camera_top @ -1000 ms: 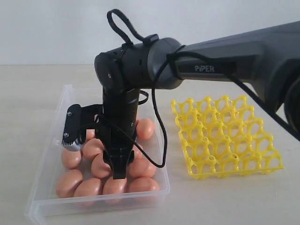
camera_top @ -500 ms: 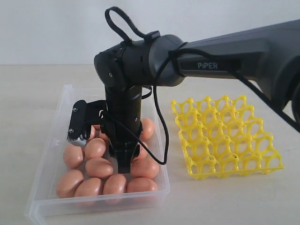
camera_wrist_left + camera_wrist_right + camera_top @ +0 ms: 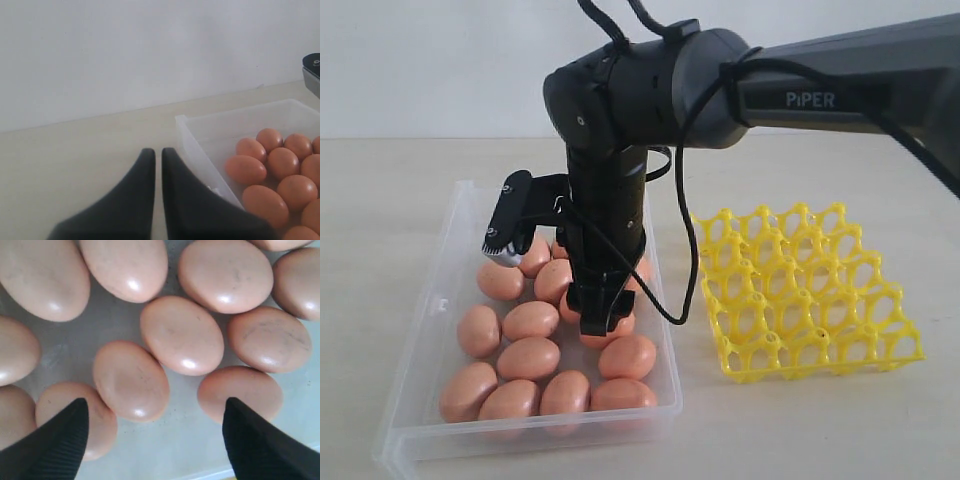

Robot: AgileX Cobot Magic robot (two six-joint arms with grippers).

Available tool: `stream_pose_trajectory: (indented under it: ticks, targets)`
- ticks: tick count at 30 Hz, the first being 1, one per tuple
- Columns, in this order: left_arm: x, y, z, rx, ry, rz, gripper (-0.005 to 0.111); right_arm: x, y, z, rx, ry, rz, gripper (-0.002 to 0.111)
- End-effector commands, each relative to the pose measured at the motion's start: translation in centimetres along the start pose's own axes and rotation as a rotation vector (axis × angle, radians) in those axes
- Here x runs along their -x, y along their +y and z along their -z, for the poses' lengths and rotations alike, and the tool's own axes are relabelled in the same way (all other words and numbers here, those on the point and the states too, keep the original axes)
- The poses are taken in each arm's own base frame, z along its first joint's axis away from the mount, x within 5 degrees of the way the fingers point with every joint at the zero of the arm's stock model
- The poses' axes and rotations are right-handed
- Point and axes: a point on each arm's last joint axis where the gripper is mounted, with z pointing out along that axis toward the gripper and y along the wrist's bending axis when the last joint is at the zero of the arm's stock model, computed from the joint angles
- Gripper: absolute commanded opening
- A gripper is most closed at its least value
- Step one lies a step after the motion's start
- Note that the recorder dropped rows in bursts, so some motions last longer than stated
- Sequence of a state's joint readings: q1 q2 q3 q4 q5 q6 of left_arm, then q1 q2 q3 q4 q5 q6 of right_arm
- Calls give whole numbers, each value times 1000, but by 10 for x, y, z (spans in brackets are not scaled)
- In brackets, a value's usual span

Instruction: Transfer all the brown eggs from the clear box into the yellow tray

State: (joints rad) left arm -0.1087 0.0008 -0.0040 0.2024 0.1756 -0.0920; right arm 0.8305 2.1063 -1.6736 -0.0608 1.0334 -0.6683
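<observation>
Exterior view: brown eggs [image 3: 530, 321] are smooth, brittle and apt to roll. All lie in clear box [image 3: 428, 335]; yellow tray [image 3: 809, 291] just beside box holds none. Right gripper [image 3: 155, 407] spread above the eggs, gripping nothing — take one lightly across its waist. Left gripper [image 3: 158, 152] pressed together, outside box.

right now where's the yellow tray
The yellow tray lies on the table on the right side of the exterior view, just right of the clear box, with no eggs in it.
</observation>
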Motion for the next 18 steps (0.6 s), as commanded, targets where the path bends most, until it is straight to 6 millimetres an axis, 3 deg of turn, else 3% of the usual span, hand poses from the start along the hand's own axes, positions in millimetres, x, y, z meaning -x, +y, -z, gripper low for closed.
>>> stream_pose_trajectory:
  ticks: [1,12,18]
  targets:
    - [-1,-1,0,-7,0,7,4,0,-1,1,0,-5,8,66]
    - [-1,-1,0,-7,0,7,4,4,1,0,30,-52,-19,66]
    - [-1,-1,0,-7,0,7,4,1,2,-25,71,0,-29,66]
